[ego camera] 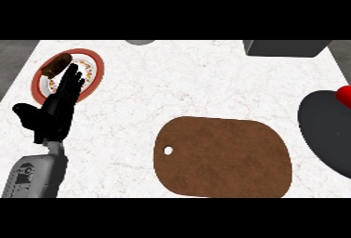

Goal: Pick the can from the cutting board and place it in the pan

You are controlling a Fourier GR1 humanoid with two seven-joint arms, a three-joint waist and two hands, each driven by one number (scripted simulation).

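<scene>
A brown cutting board (223, 158) with a small hole at its left end lies at the lower middle of the counter, and nothing stands on it. The dark pan (328, 132) sits at the right edge, partly cut off. At the pan's upper rim a red object (345, 95) shows, mostly out of frame; I cannot tell whether it is the can. My left hand (56, 109) is at the left, fingers straight and pointing up, overlapping a plate. My right hand does not show.
A red-rimmed plate (87, 69) with a brown piece of food (56, 65) is at the upper left, partly behind my left hand. A grey box (286, 47) stands at the top right, and a grey round object (140, 42) peeks in at the top edge.
</scene>
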